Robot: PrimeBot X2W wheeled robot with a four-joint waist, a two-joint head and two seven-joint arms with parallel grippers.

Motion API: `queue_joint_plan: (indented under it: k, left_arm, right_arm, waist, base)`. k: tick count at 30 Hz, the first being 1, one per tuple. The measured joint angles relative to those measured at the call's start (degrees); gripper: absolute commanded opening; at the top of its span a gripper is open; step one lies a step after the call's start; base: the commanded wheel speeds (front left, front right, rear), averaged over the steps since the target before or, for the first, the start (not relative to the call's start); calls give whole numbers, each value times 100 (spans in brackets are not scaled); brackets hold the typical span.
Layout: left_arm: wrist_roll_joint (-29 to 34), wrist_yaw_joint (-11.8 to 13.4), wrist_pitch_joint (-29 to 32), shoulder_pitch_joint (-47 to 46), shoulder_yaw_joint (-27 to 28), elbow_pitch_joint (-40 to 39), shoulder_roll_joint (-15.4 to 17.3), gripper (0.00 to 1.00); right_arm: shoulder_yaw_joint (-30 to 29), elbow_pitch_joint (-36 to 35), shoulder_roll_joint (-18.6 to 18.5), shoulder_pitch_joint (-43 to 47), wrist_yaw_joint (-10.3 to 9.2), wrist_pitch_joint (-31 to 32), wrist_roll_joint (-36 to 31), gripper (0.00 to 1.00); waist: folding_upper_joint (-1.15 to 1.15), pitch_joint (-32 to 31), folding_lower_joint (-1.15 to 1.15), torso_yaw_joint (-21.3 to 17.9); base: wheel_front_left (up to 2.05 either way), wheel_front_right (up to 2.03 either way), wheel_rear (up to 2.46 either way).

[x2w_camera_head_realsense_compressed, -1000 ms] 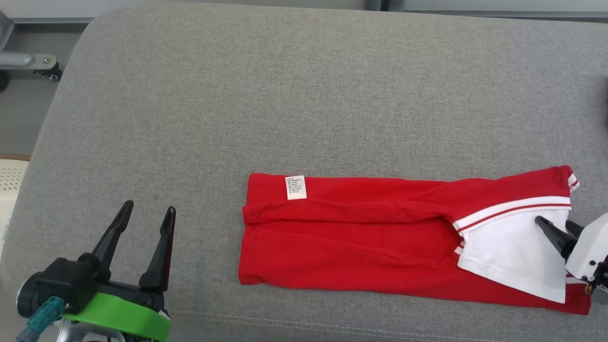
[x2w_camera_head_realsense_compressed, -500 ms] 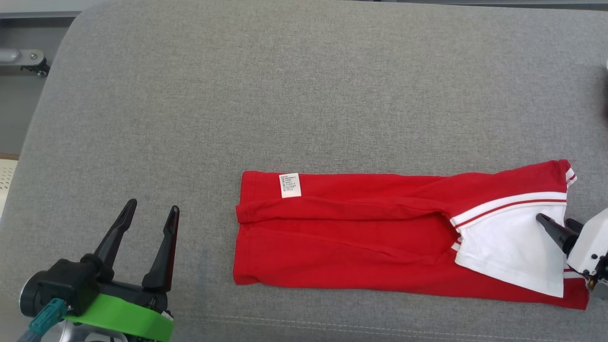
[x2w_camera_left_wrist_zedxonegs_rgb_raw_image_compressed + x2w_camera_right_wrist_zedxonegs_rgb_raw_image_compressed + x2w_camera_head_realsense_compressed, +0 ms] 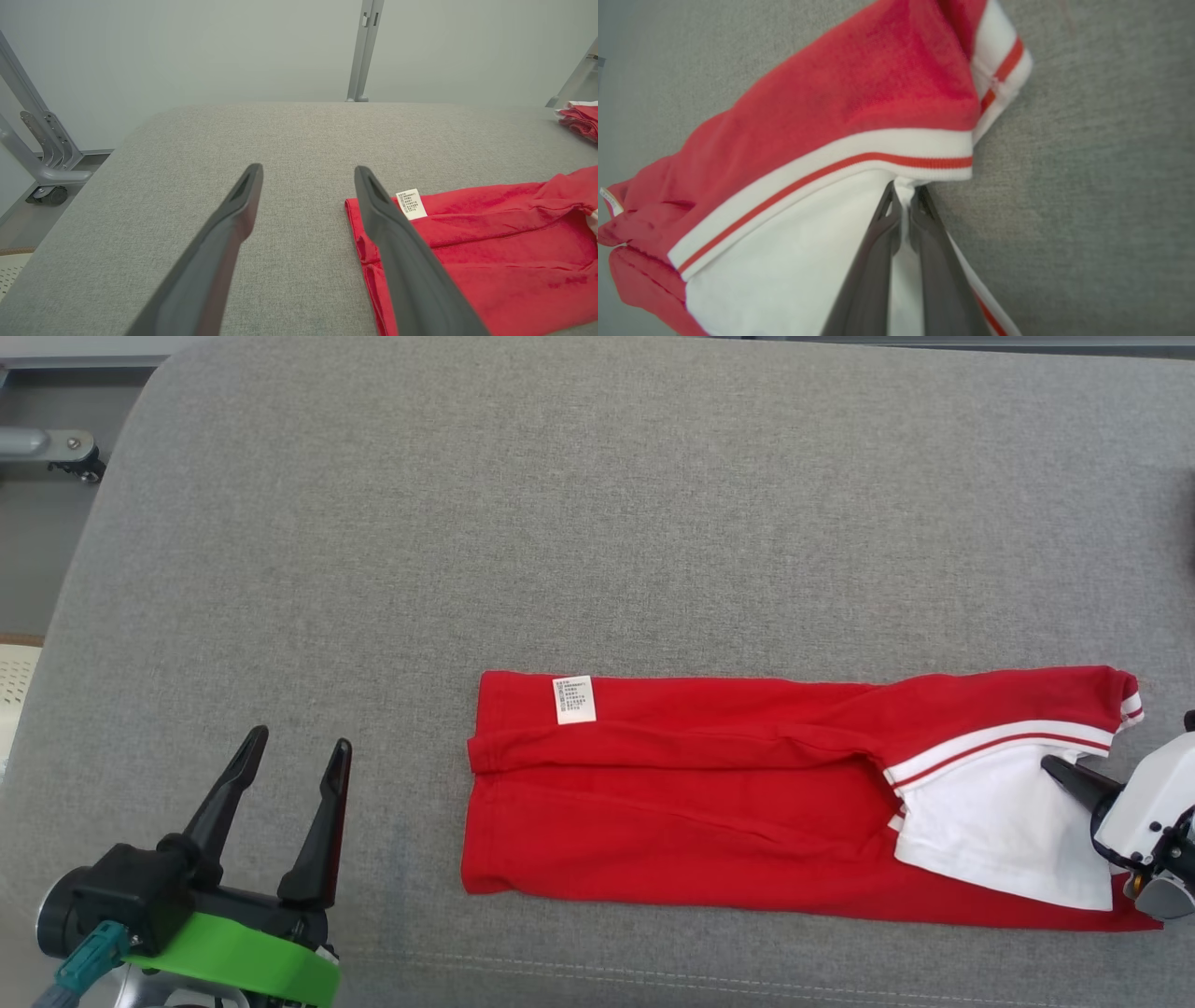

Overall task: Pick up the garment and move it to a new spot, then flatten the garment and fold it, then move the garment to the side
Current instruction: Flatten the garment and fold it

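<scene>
Right wrist view has the right gripper (image 3: 903, 193) pinching the edge of the white panel on the red polo shirt (image 3: 691, 803), probably to pull that end over for a fold; shirt lies folded long on the gray padded table (image 3: 560, 523), right of centre; left gripper (image 3: 297, 740) sits spread wide, well clear.

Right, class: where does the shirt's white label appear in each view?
Head view: label, near centre, at the shirt's upper-left corner.
Left wrist view: label, right of centre, same corner.
Right wrist view: label, a sliver at the far left edge.
Shared landmark: the red shirt.
</scene>
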Motion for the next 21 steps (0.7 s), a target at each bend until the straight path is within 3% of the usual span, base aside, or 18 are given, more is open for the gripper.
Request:
queue_joint_plan:
  k: [11, 21]
  left_arm:
    - [-21, 4, -7, 1, 247, 26, 2, 100]
    - [-56, 5, -8, 1, 285, 5, 2, 100]
  right_arm:
    - [-338, 77, -243, -35, 79, 133, 247, 0]
    - [-934, 259, -848, -54, -114, 125, 364, 0]
  waist:
    - [0, 0, 0, -184]
    - [0, 14, 0, -444]
  base:
    - [0, 0, 0]
    - [0, 0, 0]
